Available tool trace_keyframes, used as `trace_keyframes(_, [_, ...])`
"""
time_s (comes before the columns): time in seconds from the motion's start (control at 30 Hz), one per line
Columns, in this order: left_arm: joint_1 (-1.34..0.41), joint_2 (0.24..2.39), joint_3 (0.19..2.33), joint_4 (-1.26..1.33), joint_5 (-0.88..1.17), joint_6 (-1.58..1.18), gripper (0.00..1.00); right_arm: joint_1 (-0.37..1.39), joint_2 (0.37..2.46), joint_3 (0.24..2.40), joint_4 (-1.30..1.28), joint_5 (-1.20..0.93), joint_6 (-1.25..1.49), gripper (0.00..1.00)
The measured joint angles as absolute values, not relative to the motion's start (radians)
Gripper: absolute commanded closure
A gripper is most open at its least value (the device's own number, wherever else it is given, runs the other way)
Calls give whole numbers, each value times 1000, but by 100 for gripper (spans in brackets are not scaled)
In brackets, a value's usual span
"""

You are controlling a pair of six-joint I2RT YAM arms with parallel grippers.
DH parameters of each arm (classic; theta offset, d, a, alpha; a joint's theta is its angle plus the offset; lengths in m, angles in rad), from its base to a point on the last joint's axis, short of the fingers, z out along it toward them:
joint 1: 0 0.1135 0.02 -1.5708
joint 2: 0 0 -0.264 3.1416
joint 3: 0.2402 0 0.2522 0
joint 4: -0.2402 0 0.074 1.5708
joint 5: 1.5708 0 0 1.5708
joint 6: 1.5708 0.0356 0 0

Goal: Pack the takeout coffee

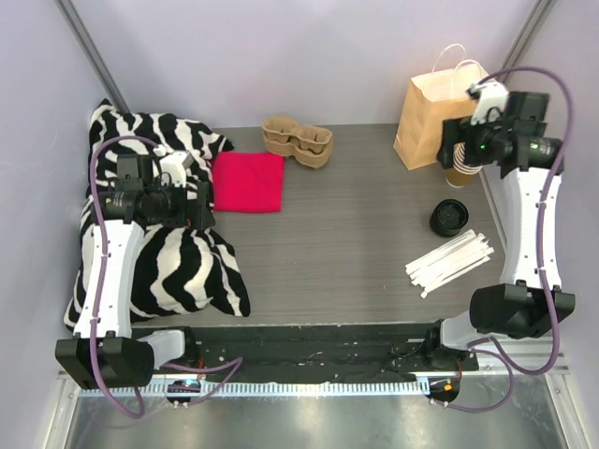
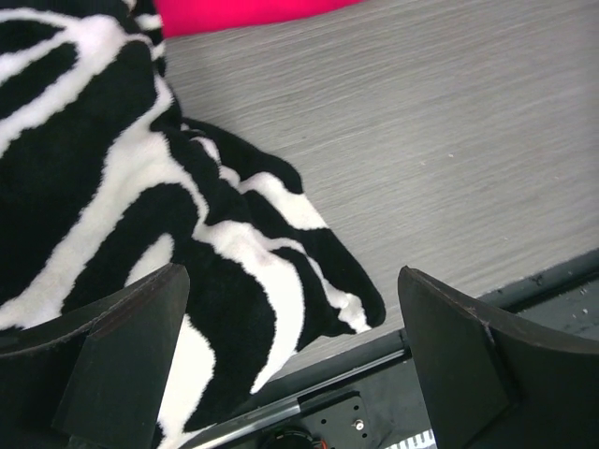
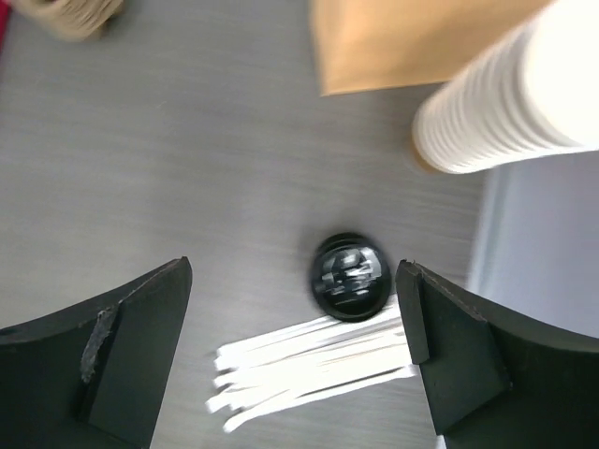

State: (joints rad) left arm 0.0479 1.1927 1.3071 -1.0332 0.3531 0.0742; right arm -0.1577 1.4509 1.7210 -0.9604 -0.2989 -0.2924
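Observation:
The takeout coffee is out of view: no lidded cup shows. A black round lid [image 1: 449, 217] lies on the table at the right, also the lid [image 3: 351, 278] in the right wrist view. A tall stack of lidless tan cups [image 1: 459, 168] stands beside a brown paper bag [image 1: 432, 110] at the back right. My right gripper [image 1: 466, 140] hangs open high above the table by the cup stack [image 3: 505, 103], and the right gripper [image 3: 292, 271] holds nothing. My left gripper [image 1: 203, 207] is open and holds nothing over a zebra-striped cloth [image 2: 94, 187]; the left gripper [image 2: 290, 281] has wide-set jaws.
White paper-wrapped sticks [image 1: 451, 260] lie fanned near the lid. A moulded pulp cup carrier [image 1: 298, 140] sits at the back centre, with a folded red cloth [image 1: 248, 181] next to it. The zebra cloth [image 1: 178, 262] covers the table's left side. The bag [image 3: 412, 42] stands against the right wall.

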Motion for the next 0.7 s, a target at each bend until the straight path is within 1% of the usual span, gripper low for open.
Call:
trace_keyframes(0.17, [48,1180,1322,-1047,442,99,0,-272,1517,1890,-966,-199,-329,0])
trace_keyframes(0.4, [42,1190,1353,-1060,519,113,0,-296,1538,1972,-978,-50,-419,0])
trace_keyframes(0.5, [36,1215,1399,-1062,545,112,0,-323,1545,1990,-978,-52,-444,0])
trace_keyframes(0.7, [25,1235,1423,-1060,582,112,0,-377,1590,2012,-1003,-145,-459,2])
